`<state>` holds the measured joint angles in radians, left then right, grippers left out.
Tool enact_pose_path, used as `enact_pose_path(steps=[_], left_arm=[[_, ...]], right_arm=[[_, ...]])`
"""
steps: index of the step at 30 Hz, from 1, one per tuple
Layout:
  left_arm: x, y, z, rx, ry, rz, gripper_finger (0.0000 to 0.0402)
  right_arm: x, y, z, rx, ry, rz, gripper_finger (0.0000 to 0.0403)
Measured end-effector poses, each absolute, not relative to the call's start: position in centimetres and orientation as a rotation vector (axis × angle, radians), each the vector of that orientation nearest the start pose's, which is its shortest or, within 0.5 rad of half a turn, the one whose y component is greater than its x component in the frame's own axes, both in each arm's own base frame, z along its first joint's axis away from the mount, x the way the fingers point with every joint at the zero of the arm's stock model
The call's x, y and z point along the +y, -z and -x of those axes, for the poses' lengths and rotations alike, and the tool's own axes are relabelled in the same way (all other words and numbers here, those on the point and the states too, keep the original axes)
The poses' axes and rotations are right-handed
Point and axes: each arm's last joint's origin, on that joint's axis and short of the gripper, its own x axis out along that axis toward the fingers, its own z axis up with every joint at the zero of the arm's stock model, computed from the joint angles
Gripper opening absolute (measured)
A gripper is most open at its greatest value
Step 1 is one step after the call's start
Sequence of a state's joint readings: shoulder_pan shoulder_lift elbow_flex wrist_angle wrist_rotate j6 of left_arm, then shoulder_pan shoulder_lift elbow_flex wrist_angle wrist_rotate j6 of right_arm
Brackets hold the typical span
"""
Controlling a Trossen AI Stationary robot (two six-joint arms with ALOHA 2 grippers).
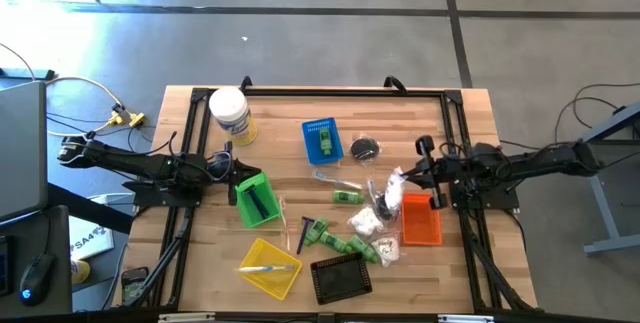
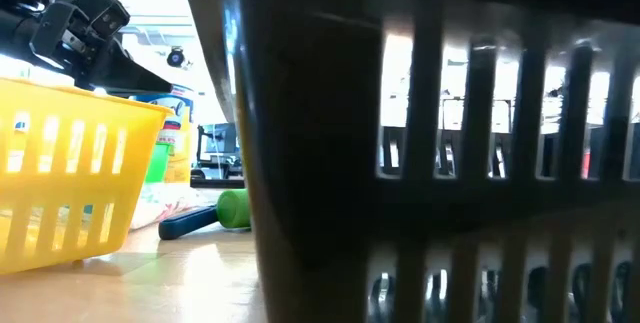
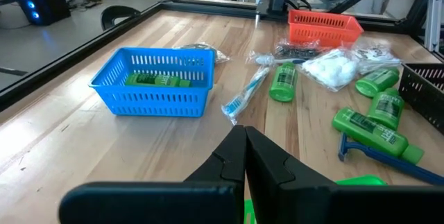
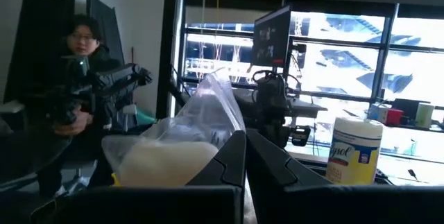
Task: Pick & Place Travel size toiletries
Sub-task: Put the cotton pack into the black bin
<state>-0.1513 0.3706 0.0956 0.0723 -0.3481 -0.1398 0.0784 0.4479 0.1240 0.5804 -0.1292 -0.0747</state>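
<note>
**Wooden table strewn with toiletries, both tools closed**

The wooden table (image 1: 300, 113) sits on a grey floor, framed by a black rail. Across its middle lie the travel size toiletries: green bottles (image 1: 347, 196), a white soft packet (image 1: 363, 221), a bagged toothbrush (image 3: 244, 98) and a blue razor (image 3: 378, 156). One green bottle lies inside the blue basket (image 1: 322, 139); a dark piece lies in the green basket (image 1: 256, 201). The yellow basket (image 1: 270, 266) holds a thin pale stick, and beside it stands the black basket (image 1: 341, 278). The orange basket (image 1: 421, 219) sits at the right, near a clear plastic bag (image 4: 201, 123).

The left tool (image 1: 226, 168) hovers by the green basket, fingers pressed together and empty. The right tool (image 1: 425, 171) hangs by the orange basket, fingers also together; the bag looms just before it, whether touching is unclear. A white jar (image 1: 229, 114) stands at the far left.
</note>
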Motion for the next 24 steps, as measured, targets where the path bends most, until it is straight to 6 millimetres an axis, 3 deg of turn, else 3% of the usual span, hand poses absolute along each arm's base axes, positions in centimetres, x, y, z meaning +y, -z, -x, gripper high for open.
enact_pose_path(steps=[6, 16, 24], left_arm=[[-0.8, -17.1, -11.9, 0.183, -0.210, 0.090, 0.0000], [-0.8, -17.1, -11.9, 0.182, -0.210, 0.090, 0.0000], [-0.8, -17.3, -11.9, 0.168, -0.210, 0.093, 0.0000]], right_arm=[[1.3, -20.8, -12.2, -0.256, -0.198, 0.086, 0.0002], [1.3, -20.9, -12.2, -0.262, -0.202, 0.048, 0.0002], [2.2, -22.5, -13.8, -0.198, -0.261, 0.028, 0.0002]])
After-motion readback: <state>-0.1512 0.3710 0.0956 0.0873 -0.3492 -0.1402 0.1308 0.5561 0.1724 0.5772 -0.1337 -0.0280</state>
